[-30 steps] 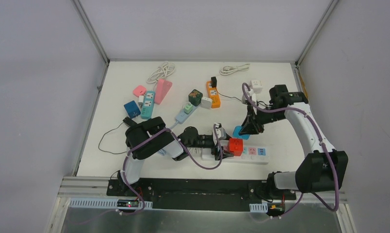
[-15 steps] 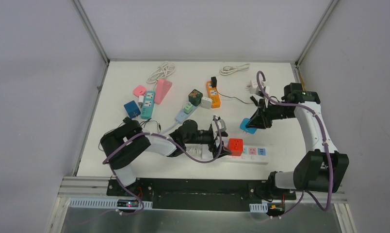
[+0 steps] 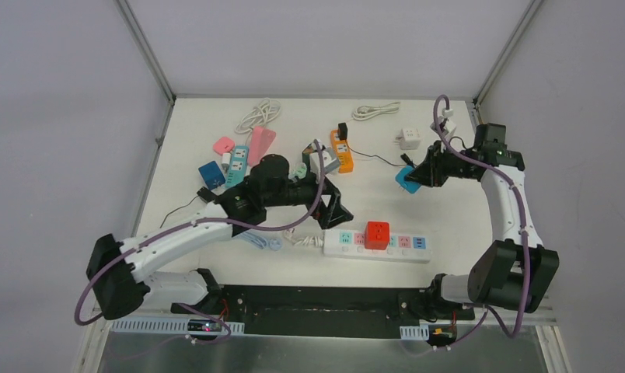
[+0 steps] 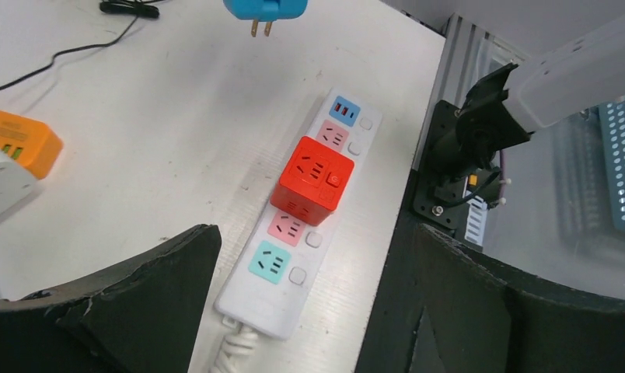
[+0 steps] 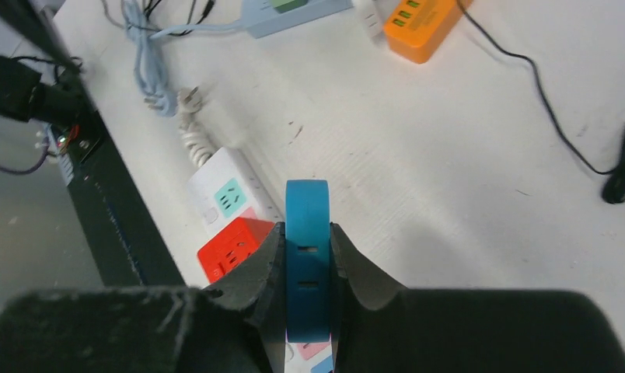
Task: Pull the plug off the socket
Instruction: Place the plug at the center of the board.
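Observation:
My right gripper is shut on a blue plug and holds it in the air at the far right, clear of the white socket strip. From the right wrist the plug stands edge-on, squeezed between both fingers. The left wrist view shows its two prongs bare at the top edge, on the plug. A red cube adapter is still plugged into the strip. My left gripper hovers open above and to the left of the strip, holding nothing.
At the back lie an orange strip with a black cable, a white cube adapter, a teal strip, a pink block, a blue cube and a coiled white cable. A black rail borders the near edge.
The left gripper has opened and pulled back from the strip, up and to the left. The right gripper has carried the blue plug up and toward the far right.

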Robot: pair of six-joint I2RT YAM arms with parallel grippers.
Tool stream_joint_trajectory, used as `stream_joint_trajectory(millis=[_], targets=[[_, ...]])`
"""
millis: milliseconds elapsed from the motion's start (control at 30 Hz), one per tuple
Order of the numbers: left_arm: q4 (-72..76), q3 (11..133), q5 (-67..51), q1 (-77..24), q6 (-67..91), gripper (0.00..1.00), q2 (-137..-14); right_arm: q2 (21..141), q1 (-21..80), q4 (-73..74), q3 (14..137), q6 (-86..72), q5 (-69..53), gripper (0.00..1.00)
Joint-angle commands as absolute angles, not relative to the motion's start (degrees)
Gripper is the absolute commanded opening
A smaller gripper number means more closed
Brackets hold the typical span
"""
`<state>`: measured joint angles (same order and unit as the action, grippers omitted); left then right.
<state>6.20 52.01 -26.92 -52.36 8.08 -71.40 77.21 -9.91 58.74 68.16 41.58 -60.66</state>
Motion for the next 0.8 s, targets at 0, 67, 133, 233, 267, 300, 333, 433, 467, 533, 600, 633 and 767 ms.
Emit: stream_joint_trajectory(millis=[0,67,133,233,267,300,333,433,467,533,600,633,767], targets=[[-15.6,57.1,-21.7,-50.4,5.6,0.99,-64.2,73.5,-10.1,35.6,65.6,21.2,-55.4,0.00],[-18.9,57.4,-19.9,-50.4,5.4,0.99,-62.5,73.5,-10.1,28.6,64.5,21.2,-55.4,0.00],[-22.2,58.3,-19.6,-50.4,4.7,0.99,-61.6,74.5,-10.0,22.6,64.4,21.2,-55.4,0.00],[-29.8,62.0,-18.1,-50.4,0.9,0.99,-61.4,76.9,-9.8,17.8,65.9,21.2,-55.4,0.00],[-32.2,63.1,-17.2,-50.4,-0.8,0.99,-61.4,77.9,-9.6,17.1,66.8,21.2,-55.4,0.00],[-34.1,63.6,-16.4,-50.4,-2.6,0.99,-61.3,78.9,-9.6,16.5,67.7,21.2,-55.4,0.00],[-35.3,63.5,-15.3,-50.4,-4.0,0.99,-60.8,80.1,-9.6,16.0,68.7,21.2,-55.4,0.00],[-36.0,60.3,-13.2,-49.7,-6.4,0.99,-58.8,83.5,-9.6,14.9,71.7,21.2,-55.4,0.00],[-36.1,59.2,-13.6,-49.0,-6.8,0.99,-58.1,84.4,-9.6,14.6,72.4,21.2,-55.4,0.00],[-36.4,56.4,-14.1,-47.1,-7.5,0.99,-56.5,86.2,-9.6,13.2,73.2,21.2,-55.4,0.00],[-36.7,53.5,-13.5,-45.4,-7.9,0.99,-55.2,87.6,-9.4,11.4,73.5,21.2,-55.4,0.00],[-37.0,52.8,-13.0,-45.1,-8.3,0.99,-54.8,88.1,-9.3,10.4,73.4,21.2,-55.4,0.00],[-37.0,52.4,-13.0,-44.4,-8.9,0.99,-54.3,91.1,-7.8,8.9,74.1,-5.3,-15.9,0.00]])
